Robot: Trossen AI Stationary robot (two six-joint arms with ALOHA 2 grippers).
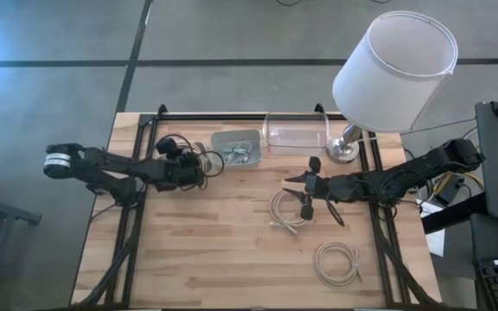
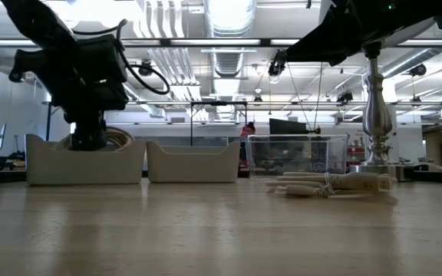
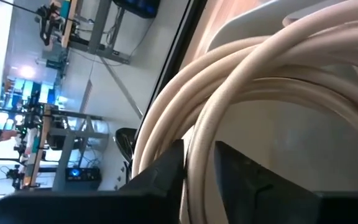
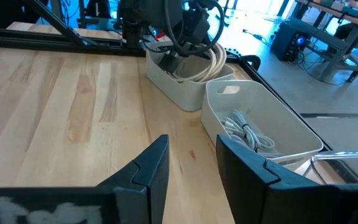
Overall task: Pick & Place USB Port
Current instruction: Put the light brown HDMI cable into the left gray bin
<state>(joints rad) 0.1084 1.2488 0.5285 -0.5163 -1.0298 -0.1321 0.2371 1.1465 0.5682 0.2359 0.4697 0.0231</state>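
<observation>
The USB cables are cream-white coils. My left gripper [image 1: 199, 166] reaches down into the left white bin [image 2: 83, 162] at the far left of the table, shut on one coil [image 4: 211, 61]. The neighbouring white bin [image 1: 236, 149] holds another bundled cable [image 4: 244, 132]. My right gripper [image 1: 304, 192] hangs open above the table's middle right, over a coil [image 1: 287, 212] that lies flat on the wood. A third coil [image 1: 337, 262] lies nearer the near edge. My left gripper pinches one strand of the coil [image 3: 199, 163] between its two fingers [image 3: 164, 175]. It comes from above, pointing down into the bin. The coil's loops [image 3: 247, 81] stand up past the bin's rim [image 4: 185, 86]; whether its lower part rests in the bin is hidden.
A clear plastic box [image 1: 296, 131] stands at the far edge beside the bins. A lamp with a white shade [image 1: 394, 60] and chrome base [image 1: 346, 149] stands at the far right. Black frame rails [image 1: 133, 216] run along the table's sides. Bare wood [image 1: 206, 250] lies toward the near edge.
</observation>
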